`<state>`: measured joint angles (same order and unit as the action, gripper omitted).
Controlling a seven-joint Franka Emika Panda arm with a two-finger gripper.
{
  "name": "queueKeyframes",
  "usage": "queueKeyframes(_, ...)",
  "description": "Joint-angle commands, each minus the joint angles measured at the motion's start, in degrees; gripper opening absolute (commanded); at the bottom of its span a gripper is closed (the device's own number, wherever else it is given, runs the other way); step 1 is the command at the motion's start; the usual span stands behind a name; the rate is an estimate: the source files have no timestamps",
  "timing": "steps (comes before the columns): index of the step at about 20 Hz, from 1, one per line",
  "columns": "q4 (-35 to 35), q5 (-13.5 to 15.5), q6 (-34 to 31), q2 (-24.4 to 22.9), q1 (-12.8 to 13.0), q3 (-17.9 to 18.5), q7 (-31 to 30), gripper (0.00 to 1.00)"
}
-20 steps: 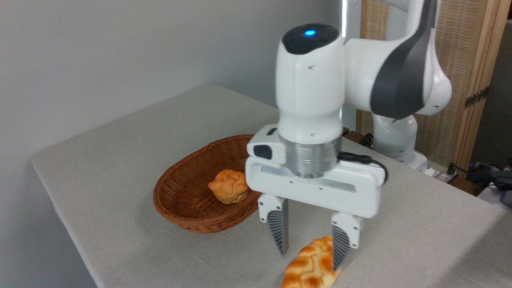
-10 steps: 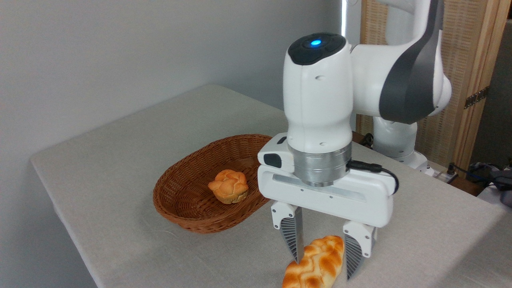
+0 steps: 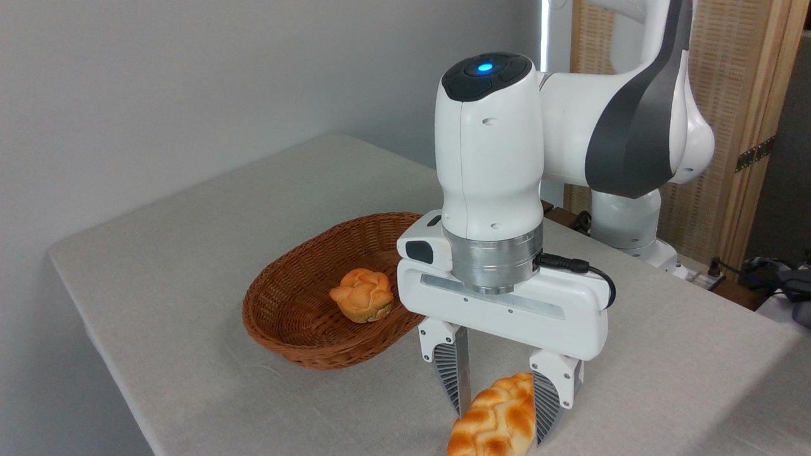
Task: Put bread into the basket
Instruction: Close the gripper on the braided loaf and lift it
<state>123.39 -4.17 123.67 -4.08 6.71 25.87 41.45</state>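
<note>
Pincer point(image 3: 497, 415) shifted left astride one bread point(image 3: 495, 423), one basket point(image 3: 298, 304), one bun point(image 3: 362, 294)

The gripper point(image 3: 499, 415) stood low over the table point(image 3: 190, 266), its fingers either side of the bread point(image 3: 491, 424), jaws not visibly closed. A bun point(image 3: 362, 294) lay in the basket point(image 3: 298, 329) nearby.

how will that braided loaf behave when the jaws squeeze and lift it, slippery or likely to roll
The braided loaf looks glossy, so it may be a bit slippery, though the ribbed pads should help. Its long, flattish shape suggests it will slide rather than roll. The gripper straddles its far end, not its middle, so it may droop or pivot when lifted.
</note>
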Motion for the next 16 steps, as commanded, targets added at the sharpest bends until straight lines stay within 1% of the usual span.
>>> queueKeyframes(1,1.23,-0.4,1.31,-0.41,0.41,0.41,0.38,1.0)
queueKeyframes(5,1.32,-0.4,1.4,0.12,0.5,0.41,0.38,1.0)
queueKeyframes(8,1.32,-0.4,1.75,0.21,1.02,0.41,0.38,1.0)
queueKeyframes(15,1.59,-0.31,2.27,0.47,1.11,0.32,0.3,1.0)
queueKeyframes(16,1.5,0.39,2.28,0.47,1.03,0.32,0.12,1.0)
